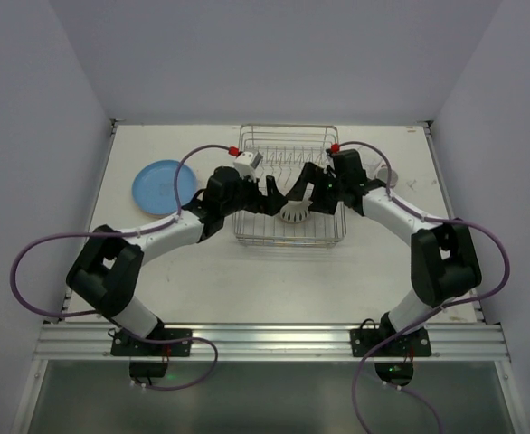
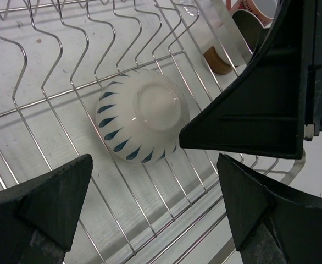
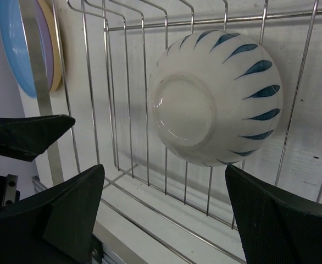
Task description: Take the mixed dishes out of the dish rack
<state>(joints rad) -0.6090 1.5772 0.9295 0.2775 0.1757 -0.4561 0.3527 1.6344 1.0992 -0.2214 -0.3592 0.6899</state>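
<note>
The silver wire dish rack (image 1: 288, 149) stands at the middle back of the table. A cream bowl (image 1: 294, 213) with blue teardrop marks lies upside down on its floor, also in the left wrist view (image 2: 142, 118) and the right wrist view (image 3: 216, 96). My left gripper (image 1: 269, 194) (image 2: 155, 209) is open and empty over the rack, just left of the bowl. My right gripper (image 1: 312, 188) (image 3: 166, 214) is open and empty just right of it. The blue plate (image 1: 164, 187) (image 3: 18, 44) lies on the table to the left, with purple and yellow-orange rims (image 3: 55, 47) under it.
A reddish-brown cup (image 2: 218, 59) and other small cups or glass stand on the table past the rack's right side (image 1: 387, 174). The rack's upright tines (image 2: 67, 33) run along its far half. White walls close in the table on three sides.
</note>
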